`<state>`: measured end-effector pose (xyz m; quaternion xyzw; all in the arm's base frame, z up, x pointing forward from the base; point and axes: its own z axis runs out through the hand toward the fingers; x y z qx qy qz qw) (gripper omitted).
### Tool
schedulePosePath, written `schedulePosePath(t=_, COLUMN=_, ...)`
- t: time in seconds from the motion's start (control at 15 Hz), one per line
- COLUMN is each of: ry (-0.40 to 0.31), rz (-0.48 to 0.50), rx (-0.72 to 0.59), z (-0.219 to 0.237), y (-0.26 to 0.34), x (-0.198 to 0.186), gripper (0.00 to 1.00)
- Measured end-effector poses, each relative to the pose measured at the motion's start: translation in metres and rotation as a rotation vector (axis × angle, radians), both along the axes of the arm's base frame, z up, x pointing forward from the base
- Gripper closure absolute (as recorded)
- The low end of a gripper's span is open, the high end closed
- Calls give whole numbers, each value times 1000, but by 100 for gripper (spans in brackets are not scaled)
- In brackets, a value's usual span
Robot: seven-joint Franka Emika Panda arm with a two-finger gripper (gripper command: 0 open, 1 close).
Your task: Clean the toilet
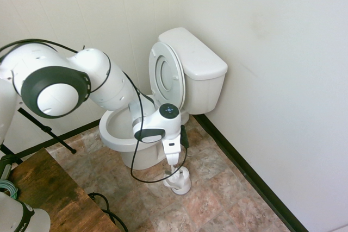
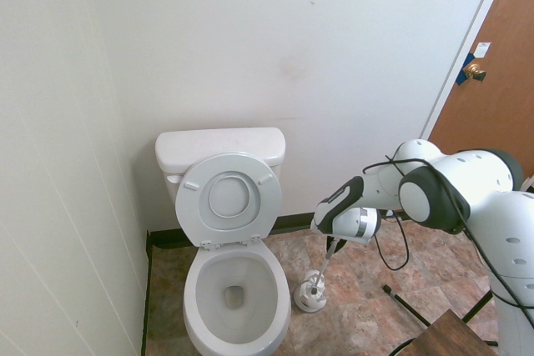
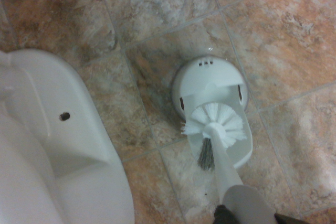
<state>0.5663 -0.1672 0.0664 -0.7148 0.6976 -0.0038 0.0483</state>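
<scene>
Hovering over the brush holder (image 1: pixel 179 180) on the floor, the gripper (image 1: pixel 173 158) has its jaws clamped on the brush (image 3: pixel 216 125) handle, long axis near upright. The toilet (image 2: pixel 235 289) bowl lies just beside, lid up, on the side away from the arm's base.

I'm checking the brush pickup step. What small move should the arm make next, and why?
Probably lift the brush straight up a little more. The gripper holds its handle, and the wrist view shows the white bristle head just above the holder on the floor beside the toilet. Clearing the holder first should let it swing to the open bowl.
</scene>
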Motion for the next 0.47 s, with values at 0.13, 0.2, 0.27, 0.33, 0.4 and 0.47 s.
schedulePosePath(t=0.13, ry=24, rz=-21, rx=14, z=-15, y=-17, x=20, gripper=100)
schedulePosePath(t=0.2, ry=37, rz=-30, rx=22, z=-22, y=-24, x=29, gripper=100)
schedulePosePath(t=0.27, ry=49, rz=-36, rx=30, z=-31, y=-29, x=38, gripper=100)
schedulePosePath(t=0.33, ry=63, rz=-39, rx=37, z=-42, y=-34, x=46, gripper=100)
schedulePosePath(t=0.4, ry=75, rz=-41, rx=43, z=-52, y=-38, x=53, gripper=100)
schedulePosePath(t=0.47, ry=86, rz=-43, rx=47, z=-62, y=-40, x=59, gripper=100)
